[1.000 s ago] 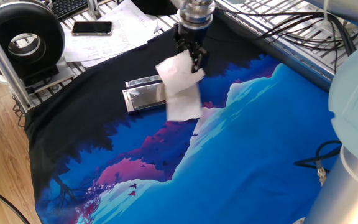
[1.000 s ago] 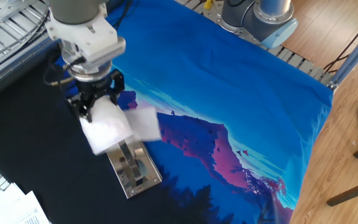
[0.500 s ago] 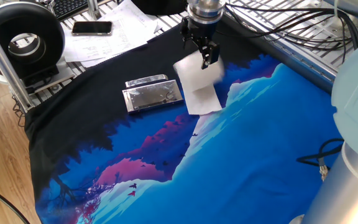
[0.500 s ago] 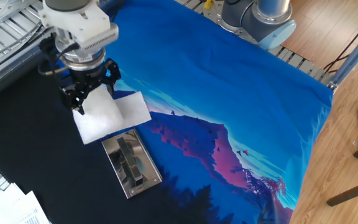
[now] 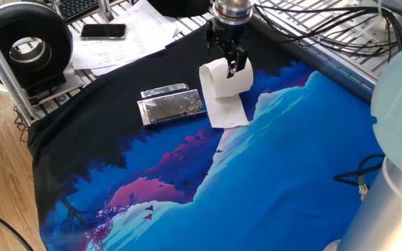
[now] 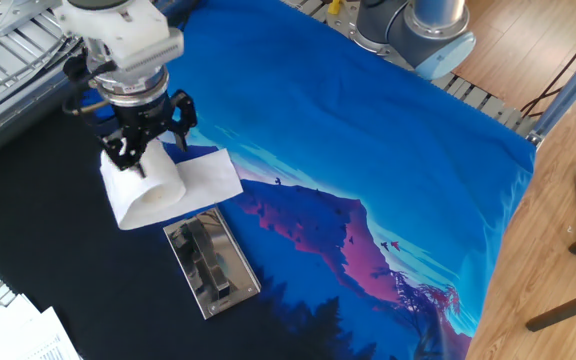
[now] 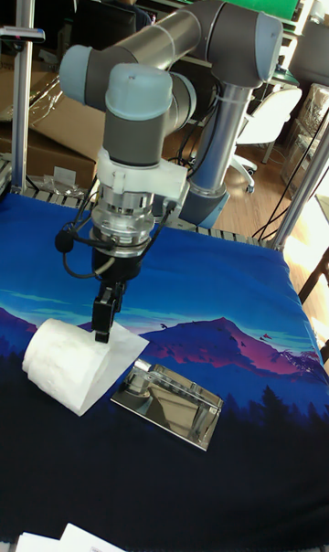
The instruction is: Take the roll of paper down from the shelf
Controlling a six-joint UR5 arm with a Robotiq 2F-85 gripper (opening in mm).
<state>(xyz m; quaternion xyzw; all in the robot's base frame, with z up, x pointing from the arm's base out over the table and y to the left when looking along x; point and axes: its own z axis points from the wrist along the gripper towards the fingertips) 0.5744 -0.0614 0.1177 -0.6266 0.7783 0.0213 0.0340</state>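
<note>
The roll of paper [image 5: 225,78] [image 6: 148,192] [image 7: 62,362] lies on its side on the cloth, off the shelf and just beside it. Its loose sheet [image 5: 227,111] [image 6: 208,175] spreads flat alongside the shelf. The shelf [image 5: 172,107] [image 6: 211,265] [image 7: 169,404] is a low silver foil-like block with nothing on it. My gripper [image 5: 225,56] [image 6: 146,135] [image 7: 105,319] hangs directly over the roll, open. Its fingertips are at the roll's top edge but do not squeeze it.
The table is covered by a blue and black printed cloth [image 5: 278,174]. Printed paper sheets [image 5: 128,35], a phone [image 5: 103,30] and a round black device [image 5: 26,45] lie at one end. A grey wire rack [image 5: 313,28] with cables borders the cloth. The arm's base [image 6: 418,30] stands at the cloth's far edge.
The roll was carried off the shelf, held in the air, to the cloth beside it. It now rests still on the cloth, let go, with the gripper just above.
</note>
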